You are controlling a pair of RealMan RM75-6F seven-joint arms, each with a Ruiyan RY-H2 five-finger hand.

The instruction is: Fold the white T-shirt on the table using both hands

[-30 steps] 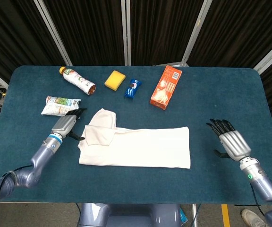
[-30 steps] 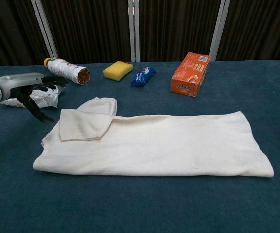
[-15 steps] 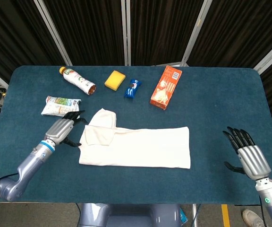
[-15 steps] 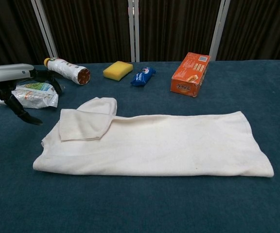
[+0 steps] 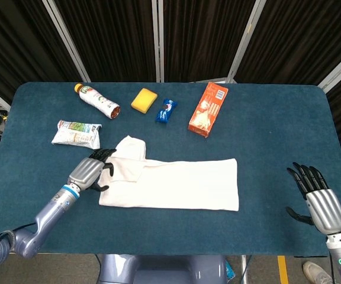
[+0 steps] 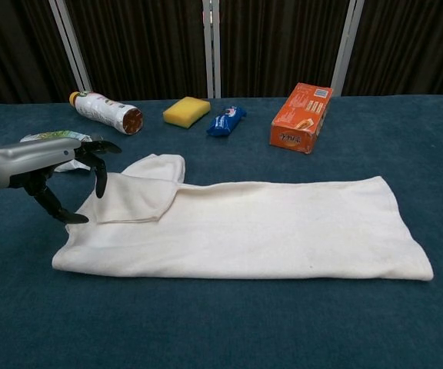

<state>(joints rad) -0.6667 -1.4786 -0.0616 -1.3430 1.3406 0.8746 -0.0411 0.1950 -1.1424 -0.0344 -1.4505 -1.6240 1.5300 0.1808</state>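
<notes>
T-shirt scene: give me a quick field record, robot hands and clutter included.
shirt: T-shirt lies flat as a long folded strip, sleeve folded over at its left end
left robot hand: left hand at the shirt's left edge, fingers apart, holds nothing
right robot hand: right hand off to the right, clear of the shirt, fingers spread
far side: bottle, sponge, blue packet, orange box
left side: pouch
surface: table, blue cloth
</notes>
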